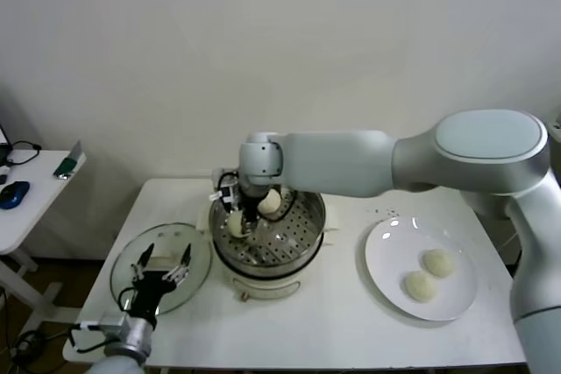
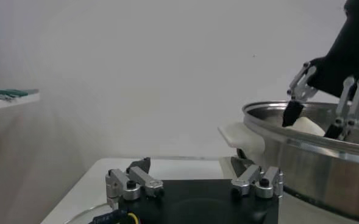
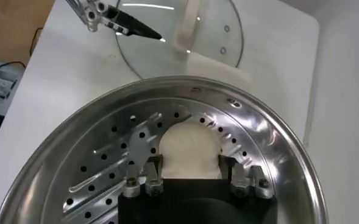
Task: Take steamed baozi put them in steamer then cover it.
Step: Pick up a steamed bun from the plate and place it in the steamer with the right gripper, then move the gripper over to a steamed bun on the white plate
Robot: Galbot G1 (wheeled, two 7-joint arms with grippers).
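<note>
The right gripper point(image 3: 190, 176) is opening around a baozi point(image 3: 189, 150) low inside the steamer point(image 1: 308, 247), near its left rim; the bun looks soft and light, best pinched gently across its sides. A second bun point(image 1: 270, 202) sits by the steamer's back wall, and two more point(image 1: 429, 274) wait on the plate point(image 1: 382, 251) toward the table's right edge. The left gripper point(image 1: 162, 262) hovers spread over the cover point(image 1: 195, 282) near the left edge.

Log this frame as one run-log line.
right gripper: in steamer, opening around baozi | second baozi in steamer | two on plate | left gripper: open over cover | steamer uncovered
</note>
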